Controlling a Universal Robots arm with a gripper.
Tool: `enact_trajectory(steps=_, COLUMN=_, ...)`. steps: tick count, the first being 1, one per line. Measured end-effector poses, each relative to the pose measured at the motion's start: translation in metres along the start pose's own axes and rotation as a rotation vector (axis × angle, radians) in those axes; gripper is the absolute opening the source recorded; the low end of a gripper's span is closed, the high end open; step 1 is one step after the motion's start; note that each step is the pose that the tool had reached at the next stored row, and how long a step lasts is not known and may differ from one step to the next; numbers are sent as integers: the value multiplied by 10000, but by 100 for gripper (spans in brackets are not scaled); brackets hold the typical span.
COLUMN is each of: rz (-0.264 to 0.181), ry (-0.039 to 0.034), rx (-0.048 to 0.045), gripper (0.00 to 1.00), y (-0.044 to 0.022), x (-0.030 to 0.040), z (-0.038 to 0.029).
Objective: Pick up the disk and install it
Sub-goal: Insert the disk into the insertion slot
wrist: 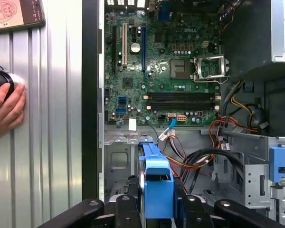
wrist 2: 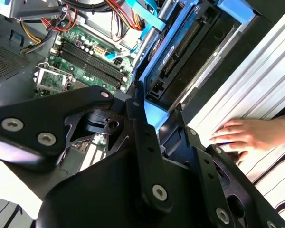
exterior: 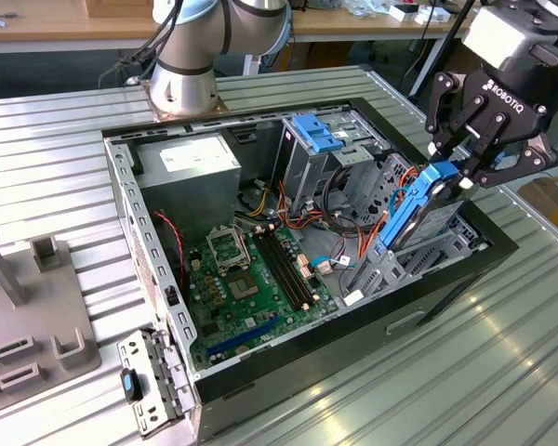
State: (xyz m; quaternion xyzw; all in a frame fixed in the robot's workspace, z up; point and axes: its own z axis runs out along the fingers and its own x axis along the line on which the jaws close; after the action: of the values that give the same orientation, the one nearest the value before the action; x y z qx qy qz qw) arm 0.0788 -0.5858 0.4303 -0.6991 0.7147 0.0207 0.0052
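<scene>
While the disk (exterior: 417, 212) is clamped by its blue carrier frame (wrist: 157, 187) in the gripper (exterior: 462, 167), tilted at the drive bay (exterior: 377, 269) on the exterior view's right of the open case (exterior: 288, 376), it is judged rigid, fairly heavy and shock-sensitive, best held by that frame.

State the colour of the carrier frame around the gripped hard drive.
The hard drive's plastic carrier frame is bright blue, clearest in the exterior view.
</scene>
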Motion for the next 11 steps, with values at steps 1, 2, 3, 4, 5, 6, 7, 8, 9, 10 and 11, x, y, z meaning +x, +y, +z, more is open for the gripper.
enact_trajectory(steps=1, rz=1, ry=-2, rx=0, gripper=36, y=0, x=4, z=35)
enact_trajectory(steps=2, rz=0, ry=2, rx=0, gripper=36, y=-2, x=7, z=72)
enact_trajectory(steps=3, rz=0, ry=-1, rx=0, gripper=36, y=-2, x=9, z=95)
enact_trajectory(steps=4, rz=0, ry=-1, rx=0, gripper=36, y=-3, x=11, z=115)
enact_trajectory(steps=5, rz=0, ry=0, rx=0, gripper=36, y=-3, x=12, z=145)
enact_trajectory(steps=6, rz=0, ry=0, rx=0, gripper=36, y=-4, x=14, z=170)
enact_trajectory(steps=7, rz=0, ry=1, rx=0, gripper=36, y=-5, x=16, z=191)
enact_trajectory(steps=8, rz=0, ry=1, rx=0, gripper=36, y=-5, x=18, z=227)
enact_trajectory(steps=9, rz=0, ry=0, rx=0, gripper=36, y=-7, x=24, z=305)
enact_trajectory(steps=10, rz=0, ry=-1, rx=0, gripper=36, y=-8, x=28, z=341)
enact_trajectory(steps=11, rz=0, ry=0, rx=0, gripper=36, y=-8, x=30, z=361)
